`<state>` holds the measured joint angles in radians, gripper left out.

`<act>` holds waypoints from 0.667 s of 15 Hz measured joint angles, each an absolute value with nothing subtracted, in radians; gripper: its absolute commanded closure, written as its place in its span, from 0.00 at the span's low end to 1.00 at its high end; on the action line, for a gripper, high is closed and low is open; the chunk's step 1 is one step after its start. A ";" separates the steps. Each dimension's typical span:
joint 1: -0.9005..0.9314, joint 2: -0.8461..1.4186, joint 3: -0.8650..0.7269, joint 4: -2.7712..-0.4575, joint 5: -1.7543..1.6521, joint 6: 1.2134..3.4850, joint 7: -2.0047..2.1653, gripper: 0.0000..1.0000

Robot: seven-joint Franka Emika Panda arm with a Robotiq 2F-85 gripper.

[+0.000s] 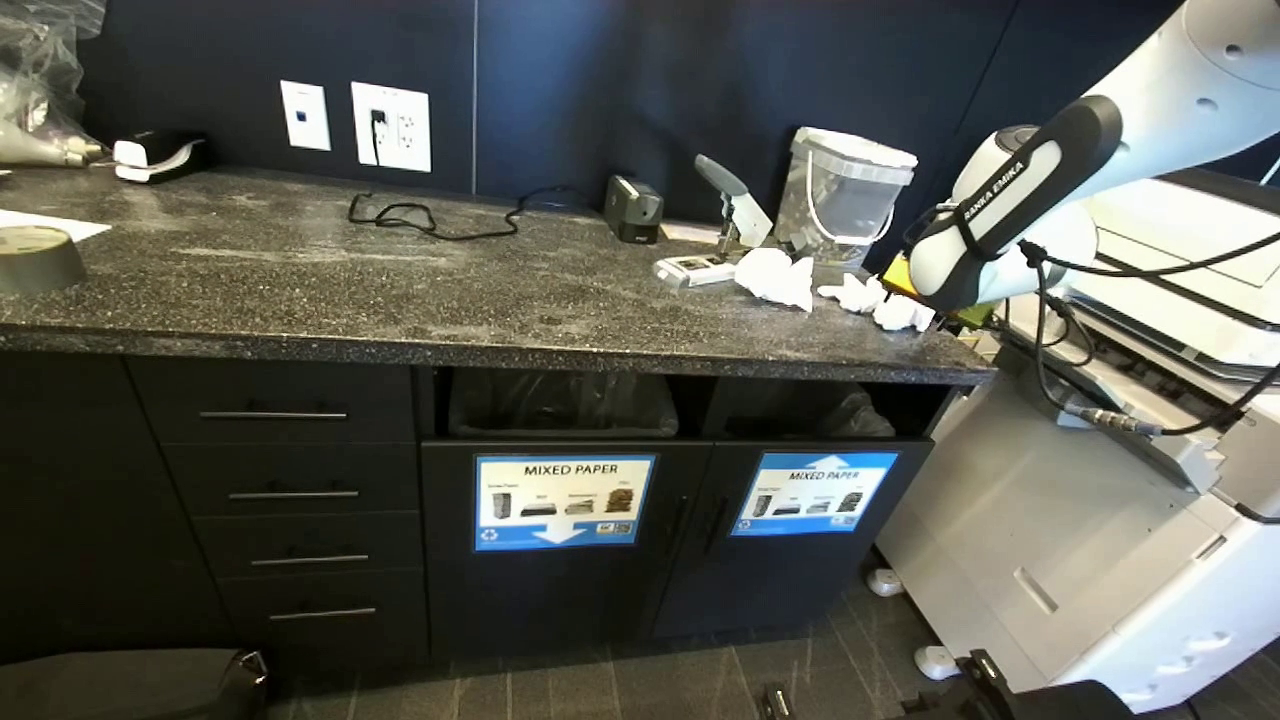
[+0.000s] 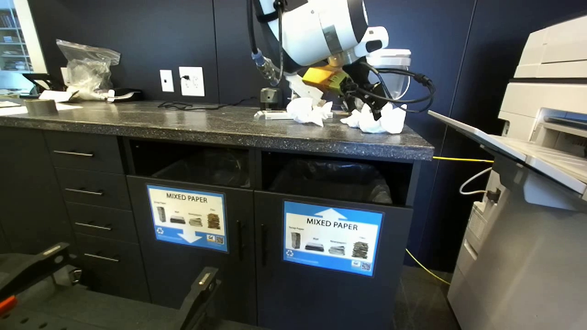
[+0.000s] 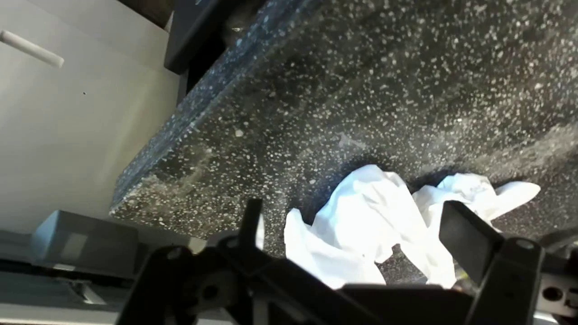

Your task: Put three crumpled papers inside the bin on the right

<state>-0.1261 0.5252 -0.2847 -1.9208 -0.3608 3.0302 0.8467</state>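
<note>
Wrist view: on the dark speckled-stone counter [image 3: 338, 122], white crumpled papers [image 3: 361, 207] show between the spread jaws of the black gripper [image 3: 354, 223]; open stone reaches the front edge. In both exterior views, a grey-white printer [image 2: 518, 270] flanks the counter; beneath sits the dark cabinet-front bin [image 2: 321, 293] with a blue up-arrow sign [image 2: 332, 238].

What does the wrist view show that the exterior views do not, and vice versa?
Only the wrist view looks down through the open hand onto the grouped papers. Only the exterior views show the paper lying apart, both MIXED PAPER signs, the lidded container and the wall outlet. Shared: the grouped papers, the countertop, the printer.
</note>
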 measured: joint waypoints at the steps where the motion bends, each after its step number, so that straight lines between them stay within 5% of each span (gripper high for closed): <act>1: -0.138 0.532 -0.275 -1.909 -0.325 3.032 0.860 0.00; 10: -0.166 0.617 -0.229 -1.812 0.094 3.090 0.783 0.00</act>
